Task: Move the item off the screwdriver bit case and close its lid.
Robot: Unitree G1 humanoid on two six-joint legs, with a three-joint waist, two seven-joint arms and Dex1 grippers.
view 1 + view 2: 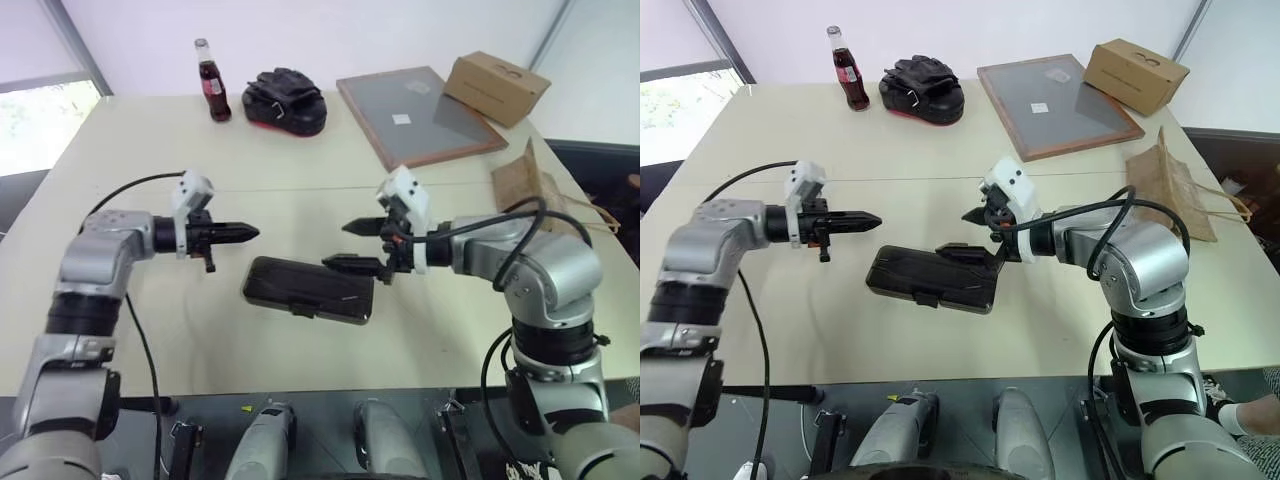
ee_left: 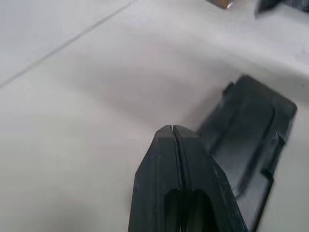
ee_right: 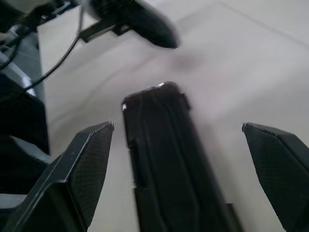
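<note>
**A:** So where was the screwdriver bit case (image 1: 308, 290)?

**B:** Flat on the table (image 1: 150, 140), mid-front, with the lid (image 1: 940, 272) down on it, dark side up. The brown paper bag (image 1: 1173, 185) lay well off to the right by the table edge, nowhere near the case.

**A:** And the grippers?

**B:** The left gripper (image 1: 250, 233) was pinched tight on nothing, hovering just left of the case. The right gripper (image 1: 350, 246) was spread wide over the case's right end, holding nothing.

closed screwdriver bit case (image 1: 308, 290) lies between both claws (paper bag (image 1: 530, 182) well apart, right).
</note>
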